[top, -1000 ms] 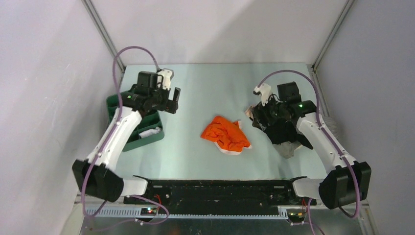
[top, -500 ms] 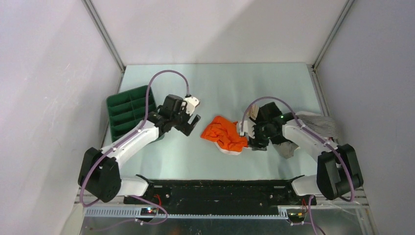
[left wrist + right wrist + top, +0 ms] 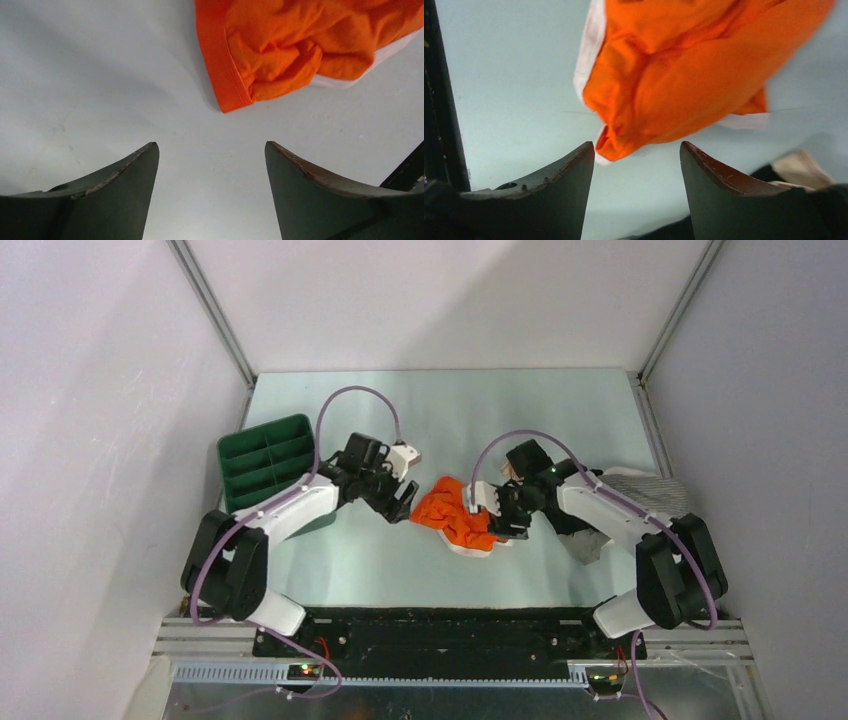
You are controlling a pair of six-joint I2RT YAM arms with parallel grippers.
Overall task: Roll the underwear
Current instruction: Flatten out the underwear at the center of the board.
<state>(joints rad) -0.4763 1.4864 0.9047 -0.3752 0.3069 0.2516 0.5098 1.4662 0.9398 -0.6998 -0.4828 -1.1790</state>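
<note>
The orange underwear (image 3: 457,515) with a white waistband lies crumpled in the middle of the table. It also shows in the left wrist view (image 3: 300,45) and the right wrist view (image 3: 684,75). My left gripper (image 3: 402,503) is open and empty, just left of the garment's orange edge; in its wrist view the gripper (image 3: 212,150) has bare table between its fingers. My right gripper (image 3: 497,515) is open at the garment's right edge; in its wrist view the gripper (image 3: 637,147) has a corner of the cloth just above the gap, not pinched.
A green compartment tray (image 3: 262,465) stands at the left behind the left arm. A heap of dark, beige and striped clothes (image 3: 610,510) lies at the right under the right arm. A black rail (image 3: 440,625) runs along the near edge.
Both arms have swung inward and down from the tray and the clothes heap to either side of the orange underwear. The underwear has not visibly moved.
</note>
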